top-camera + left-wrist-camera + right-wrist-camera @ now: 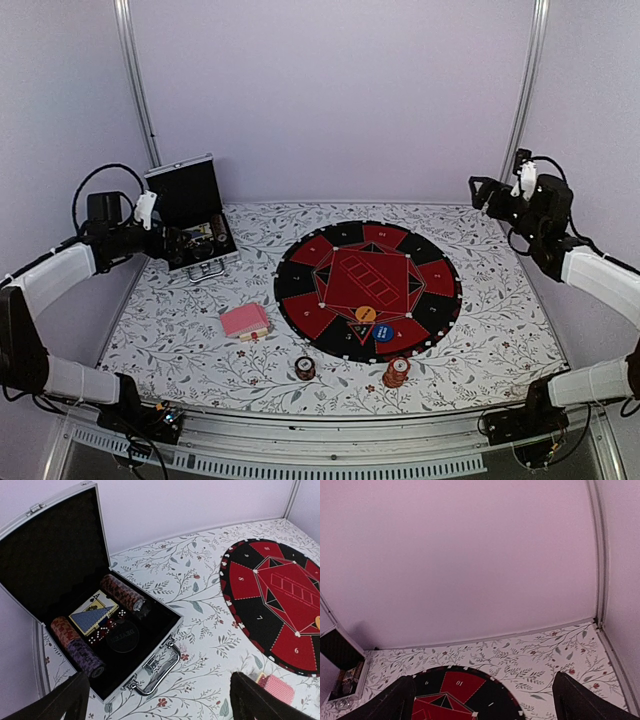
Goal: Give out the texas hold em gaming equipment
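In the left wrist view the right edge cuts off the round mat (280,610), and we catch only a sliver of the orange button disc (317,625) there. The pink-backed cards (278,687) sit partly behind a finger (260,702) of the left gripper (160,695), whose fingers show only as tips at the bottom edge. The case (50,555) has its lid clipped at the top left. In the right wrist view the bottom edge cuts the mat, and the case is a sliver at the left. From above, we cannot count the brown chips (305,368) or the red-and-white chips (397,373), nor read the blue button disc (384,333).
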Controlling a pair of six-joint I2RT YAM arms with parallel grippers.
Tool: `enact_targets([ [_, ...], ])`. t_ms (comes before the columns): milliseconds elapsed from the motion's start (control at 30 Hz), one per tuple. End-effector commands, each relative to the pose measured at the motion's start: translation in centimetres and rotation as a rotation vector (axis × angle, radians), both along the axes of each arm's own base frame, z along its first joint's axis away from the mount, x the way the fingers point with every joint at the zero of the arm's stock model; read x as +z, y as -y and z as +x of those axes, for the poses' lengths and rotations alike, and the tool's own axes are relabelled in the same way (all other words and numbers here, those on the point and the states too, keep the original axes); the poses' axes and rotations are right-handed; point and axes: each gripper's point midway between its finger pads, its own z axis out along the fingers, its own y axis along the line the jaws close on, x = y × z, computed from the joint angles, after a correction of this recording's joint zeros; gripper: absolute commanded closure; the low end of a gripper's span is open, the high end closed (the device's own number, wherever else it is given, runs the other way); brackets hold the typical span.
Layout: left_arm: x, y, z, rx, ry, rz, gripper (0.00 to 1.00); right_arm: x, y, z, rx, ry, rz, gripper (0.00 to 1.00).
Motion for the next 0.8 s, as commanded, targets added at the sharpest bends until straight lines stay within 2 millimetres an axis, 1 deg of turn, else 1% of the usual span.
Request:
enact_targets([
  [0,1.7,0.3,-0.9,-0.029,-0.048,-0.018,0.00,-4.1,-9.4,-0.4,0.268,-0.254,-0.044,0.01],
  [33,1.9,0.4,-0.8,-0.038,-0.055,-0.019,0.00,-4.8,-11.2,-0.4,0.302,-0.286,-0.064,0.01],
  [100,2.2,0.8,-0.9,-0.065,-0.069,-0.024,0.00,-5.6,-15.0,-1.0,0.382,-0.328,-0.104,0.02],
  [133,2.3,0.9,-0.9,-0.074,-0.074,-0.025,0.00,-6.9,-16.9,-1.4,0.420,-0.381,-0.131,0.04],
  [233,2.5,1.4,-1.2,-0.104,-0.083,-0.019,0.00,-9.1,-21.9,-3.4,0.531,-0.475,-0.200,0.09],
  [300,2.3,1.7,-1.6,-0.118,-0.097,-0.013,0.00,-11.8,-24.8,-4.7,0.591,-0.553,-0.251,0.11],
  [333,2.2,1.8,-1.7,-0.124,-0.104,-0.009,0.00,-12.7,-26.2,-5.8,0.622,-0.575,-0.278,0.12],
  [367,2.1,1.9,-1.8,-0.129,-0.109,-0.007,0.00,-14.2,-27.2,-6.5,0.643,-0.610,-0.304,0.15],
  [433,2.0,2.0,-2.1,-0.136,-0.119,-0.001,0.00,-16.3,-28.6,-8.2,0.692,-0.672,-0.333,0.18],
  [467,2.1,2.0,-2.2,-0.137,-0.120,0.002,0.00,-17.8,-29.1,-9.1,0.711,-0.716,-0.347,0.18],
  [500,2.2,2.1,-2.2,-0.139,-0.119,0.004,0.00,-18.7,-29.5,-9.9,0.723,-0.746,-0.354,0.18],
  [600,2.4,2.1,-2.4,-0.139,-0.111,0.011,0.00,-21.5,-29.9,-12.0,0.730,-0.827,-0.405,0.18],
  [667,2.6,2.2,-2.5,-0.142,-0.108,0.015,0.00,-22.8,-29.7,-13.1,0.723,-0.871,-0.430,0.19],
  [767,2.9,2.4,-2.5,-0.147,-0.104,0.013,0.00,-23.9,-29.4,-14.5,0.723,-0.910,-0.444,0.19],
])
